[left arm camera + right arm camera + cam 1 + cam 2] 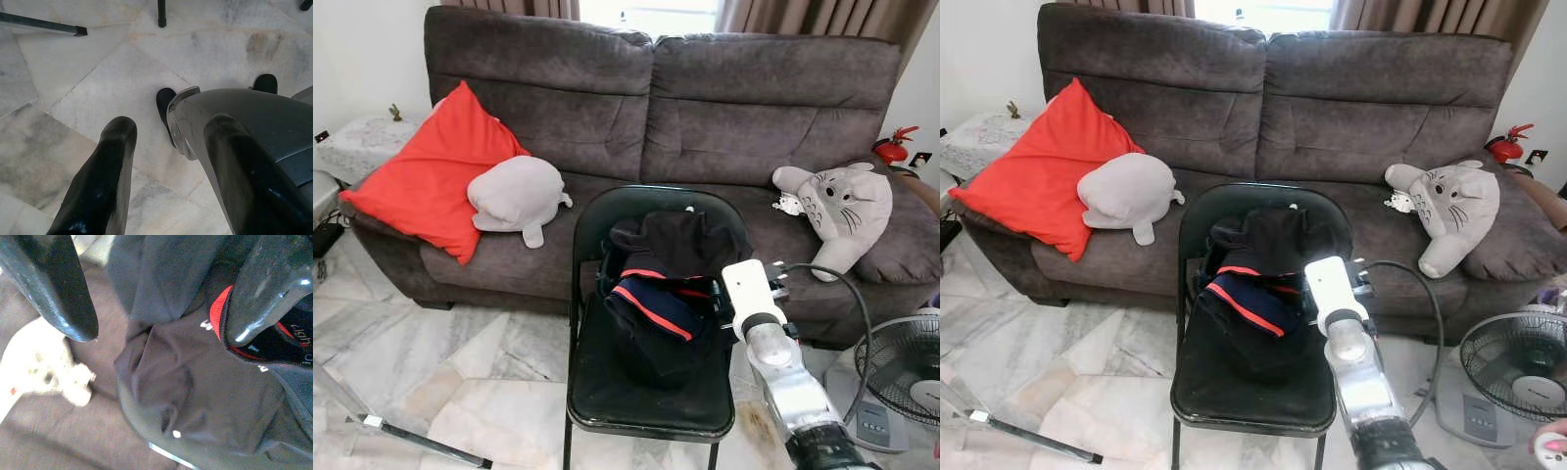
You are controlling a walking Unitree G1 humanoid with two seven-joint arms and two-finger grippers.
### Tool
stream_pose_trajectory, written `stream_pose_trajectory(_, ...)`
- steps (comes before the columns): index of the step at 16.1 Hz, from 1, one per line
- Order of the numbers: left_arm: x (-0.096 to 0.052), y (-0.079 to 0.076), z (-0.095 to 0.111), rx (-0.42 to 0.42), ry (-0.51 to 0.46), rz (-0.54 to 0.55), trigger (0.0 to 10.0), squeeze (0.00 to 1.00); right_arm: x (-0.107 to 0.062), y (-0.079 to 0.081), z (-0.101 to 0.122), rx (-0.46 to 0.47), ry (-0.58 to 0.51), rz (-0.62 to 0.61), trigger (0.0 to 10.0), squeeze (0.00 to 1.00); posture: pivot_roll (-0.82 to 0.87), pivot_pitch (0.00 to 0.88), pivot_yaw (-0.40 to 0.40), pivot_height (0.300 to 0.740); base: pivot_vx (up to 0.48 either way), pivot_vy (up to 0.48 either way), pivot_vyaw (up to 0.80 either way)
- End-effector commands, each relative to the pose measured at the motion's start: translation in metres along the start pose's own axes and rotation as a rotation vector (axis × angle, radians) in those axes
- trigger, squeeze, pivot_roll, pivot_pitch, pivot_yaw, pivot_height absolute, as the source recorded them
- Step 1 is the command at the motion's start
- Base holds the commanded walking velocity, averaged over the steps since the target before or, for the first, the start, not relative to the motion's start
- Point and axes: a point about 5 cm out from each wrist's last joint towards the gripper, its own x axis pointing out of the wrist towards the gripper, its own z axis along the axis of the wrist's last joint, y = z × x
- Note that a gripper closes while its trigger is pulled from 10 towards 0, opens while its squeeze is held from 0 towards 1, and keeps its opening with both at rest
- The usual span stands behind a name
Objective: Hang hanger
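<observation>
On the seat of the black folding chair [607,392], a heap of dark clothing with red trim [661,284] is being shown piled toward the backrest, and the right gripper [161,289] is being held just above and in front of that heap, its two black fingers spread wide with nothing between them. The heap is being judged as lying straight ahead of this gripper, so the right arm is being taken as the nearer one. The left gripper [168,171] is being hung open and empty over the marble floor [63,63] beside the chair. No hanger is being made out clearly; it is being presumed buried in the clothing, and its long axis cannot be told.
</observation>
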Motion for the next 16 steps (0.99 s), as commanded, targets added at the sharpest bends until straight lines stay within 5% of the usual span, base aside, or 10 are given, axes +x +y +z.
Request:
stream_pose_trajectory(1, 0.000, -0.008, -0.008, -0.008, 0.038, -0.035, 10.0, 0.00, 0.001, 0.003, -0.006, 0.053, 0.039, 0.020, 10.0, 0.00, 0.08, 0.027, -0.026, 0.740, 0.000, 0.000, 0.00)
stream_pose_trajectory(3, 0.000, -0.008, -0.008, -0.007, 0.039, -0.037, 10.0, 0.00, 0.002, 0.010, -0.009, 0.128, 0.076, 0.055, 10.0, 0.00, 0.08, 0.027, -0.026, 0.740, 0.000, 0.000, 0.00)
stream_pose_trajectory(6, 0.000, -0.008, -0.008, -0.006, 0.040, -0.036, 10.0, 0.00, 0.004, 0.013, -0.013, 0.116, 0.120, 0.063, 10.0, 0.00, 0.08, 0.029, -0.024, 0.740, 0.000, 0.000, 0.00)
stream_pose_trajectory(11, 0.000, -0.007, -0.008, -0.002, 0.039, -0.036, 10.0, 0.00, 0.006, 0.011, -0.014, 0.193, 0.097, 0.010, 10.0, 0.00, 0.08, 0.026, -0.021, 0.740, 0.000, 0.000, 0.00)
stream_pose_trajectory(16, 0.000, -0.007, -0.008, 0.002, 0.040, -0.033, 10.0, 0.00, 0.007, 0.035, 0.001, 0.312, -0.010, 0.170, 10.0, 0.00, 0.09, 0.025, -0.017, 0.740, 0.000, 0.000, 0.00)
